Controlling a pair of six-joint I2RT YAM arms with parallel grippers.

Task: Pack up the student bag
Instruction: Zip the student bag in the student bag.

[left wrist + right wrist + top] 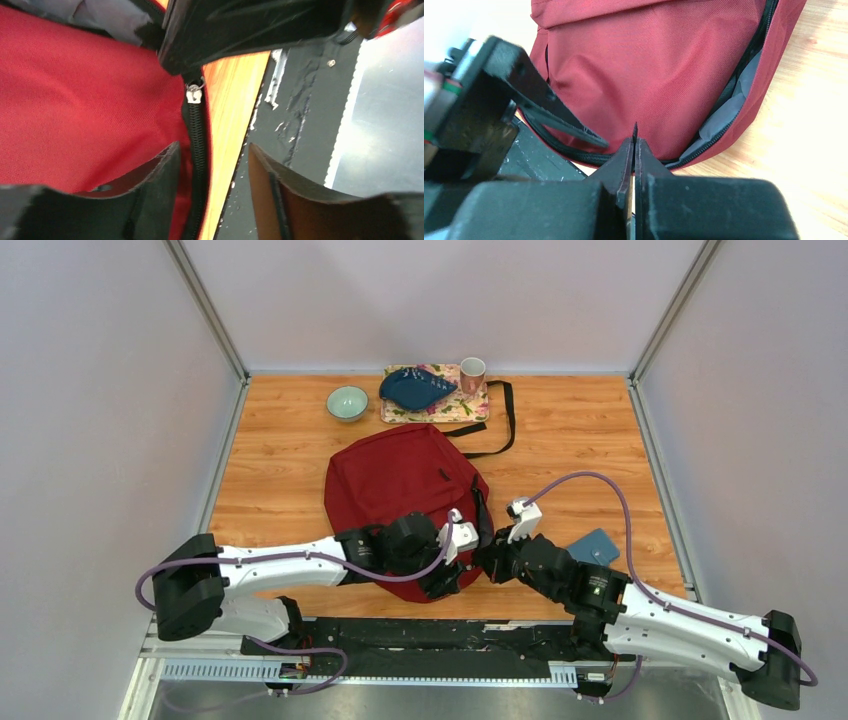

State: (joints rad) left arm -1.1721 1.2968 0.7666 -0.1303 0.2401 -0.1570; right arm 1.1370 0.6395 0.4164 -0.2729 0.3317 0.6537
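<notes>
Our left gripper (212,150) stood open and empty, our right gripper (634,135) pinched shut; whether on anything, we could not tell. Both were at the near edge of the bag (400,475), which lay mid-table (280,470). Its zipper (196,145) ran lengthwise between the left fingers (155,175) — slider (193,94) just ahead.

No readable text or label on the student bag (400,475) or elsewhere

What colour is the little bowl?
Pale green; the bowl shows best in the top external view.
</notes>
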